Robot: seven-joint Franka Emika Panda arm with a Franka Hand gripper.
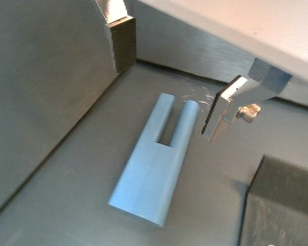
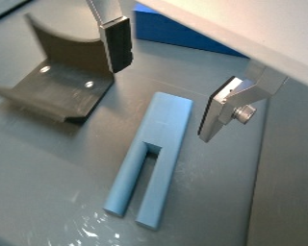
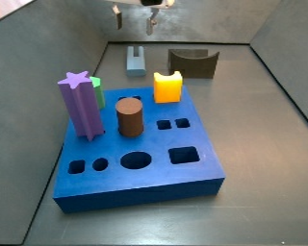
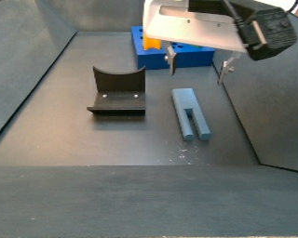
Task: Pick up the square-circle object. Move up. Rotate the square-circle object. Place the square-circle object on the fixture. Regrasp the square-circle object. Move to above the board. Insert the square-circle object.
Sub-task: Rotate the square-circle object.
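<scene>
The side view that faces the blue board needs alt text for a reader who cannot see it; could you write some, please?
The pale square-circle object lies flat on the floor behind the board, with the open gripper hovering above it and the dark fixture beside it.

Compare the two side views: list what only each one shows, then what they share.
Only the side view facing the board's top shows the purple post and brown cylinder. The opposite side view shows more of the open tool, hanging above the peg. Both share the peg lying flat, the fixture and the board.
</scene>
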